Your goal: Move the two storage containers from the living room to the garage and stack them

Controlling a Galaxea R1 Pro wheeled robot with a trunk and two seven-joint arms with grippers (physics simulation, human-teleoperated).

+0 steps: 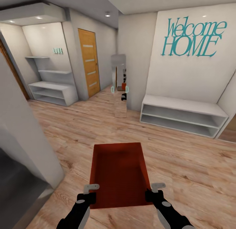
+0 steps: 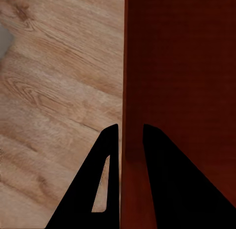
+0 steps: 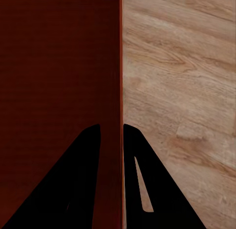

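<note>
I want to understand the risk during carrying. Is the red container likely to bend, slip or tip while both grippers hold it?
The storage container looks rigid: its walls stay straight while the left gripper and right gripper pinch opposite side walls. It is empty, so probably light. The thin, smooth walls may slip or pivot forward.

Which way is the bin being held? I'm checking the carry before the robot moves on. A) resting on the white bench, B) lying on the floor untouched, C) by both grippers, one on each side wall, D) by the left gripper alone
C: the left gripper and right gripper each straddle a side wall of the bin, its wall between the fingers in both wrist views.
</note>
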